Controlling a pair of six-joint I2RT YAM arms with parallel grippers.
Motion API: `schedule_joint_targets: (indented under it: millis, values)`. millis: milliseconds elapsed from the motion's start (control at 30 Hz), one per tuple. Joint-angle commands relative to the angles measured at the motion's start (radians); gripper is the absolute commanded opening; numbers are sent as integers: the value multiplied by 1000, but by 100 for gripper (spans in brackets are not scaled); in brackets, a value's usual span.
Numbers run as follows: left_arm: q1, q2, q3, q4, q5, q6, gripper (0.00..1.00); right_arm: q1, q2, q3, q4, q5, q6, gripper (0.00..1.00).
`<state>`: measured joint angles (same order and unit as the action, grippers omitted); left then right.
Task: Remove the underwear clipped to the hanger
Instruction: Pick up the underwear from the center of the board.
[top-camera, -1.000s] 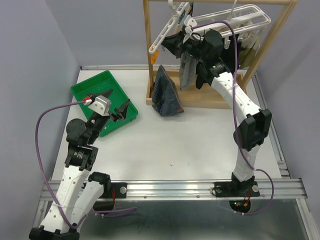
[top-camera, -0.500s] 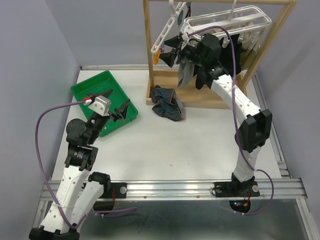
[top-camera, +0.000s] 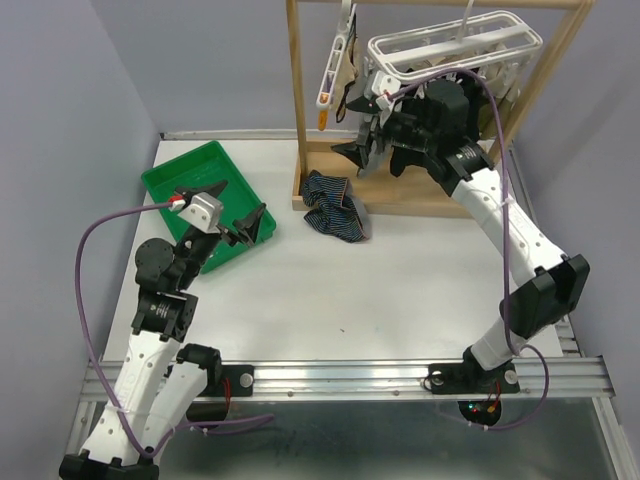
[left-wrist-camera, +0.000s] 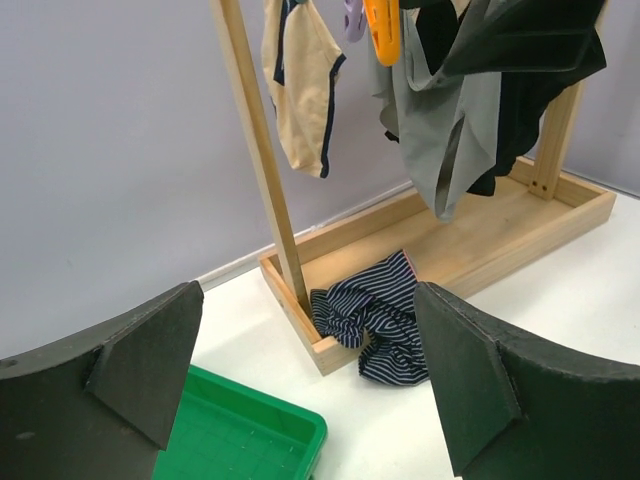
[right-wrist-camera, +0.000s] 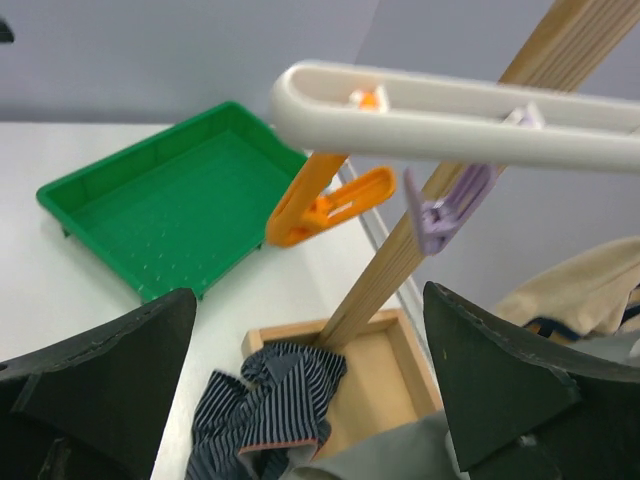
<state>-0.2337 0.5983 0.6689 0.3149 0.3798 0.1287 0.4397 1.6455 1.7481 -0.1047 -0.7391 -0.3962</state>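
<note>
The left end effector (top-camera: 232, 208) hovers over the near right corner of the green tray (top-camera: 196, 168), fingers spread wide and a shade wider than a second ago, holding nothing; the tray sits by the left edge of the surface (top-camera: 400, 290), well apart from the rack; the striped underwear (top-camera: 335, 206), which a second ago stood upright in the air in front of the rack, now lies crumpled over the front left corner of the rack base (top-camera: 425, 207), part on the wood, part spilling onto the surface; open white surface runs from it to the arm bases; just behind it rises the rack post (top-camera: 294, 90); the white hanger (top-camera: 455, 42), earlier pulled down aslant, now hangs level, with an orange clip (right-wrist-camera: 325, 205) gaping free; tan (left-wrist-camera: 300, 80), grey (left-wrist-camera: 440, 130) and black (left-wrist-camera: 530, 60) pairs hang clipped; the right end effector (top-camera: 355, 125), shut before, now stands wide and bare beside them; its elbow has swung out toward the right edge.
</note>
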Motion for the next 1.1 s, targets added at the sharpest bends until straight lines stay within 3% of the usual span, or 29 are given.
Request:
schedule_joint_targets:
  millis: [0, 200, 533, 667, 800, 1067]
  values:
    - [5, 12, -11, 69, 19, -34, 99, 2, -113, -91, -239, -22, -153, 100]
    - [4, 63, -3, 79, 85, -61, 99, 1, -297, -238, -498, 55, -305, 100]
    - [4, 182, 15, 82, 156, -104, 99, -1, -584, -565, -567, 301, -253, 100]
    - [4, 221, 23, 93, 185, -126, 99, -2, -586, -599, -662, 417, -189, 100]
    - [4, 247, 23, 95, 191, -173, 99, -13, -602, -647, -765, 380, -220, 100]
    - [-13, 236, -6, 96, 159, -256, 99, -35, -714, -825, -768, 299, -293, 100]
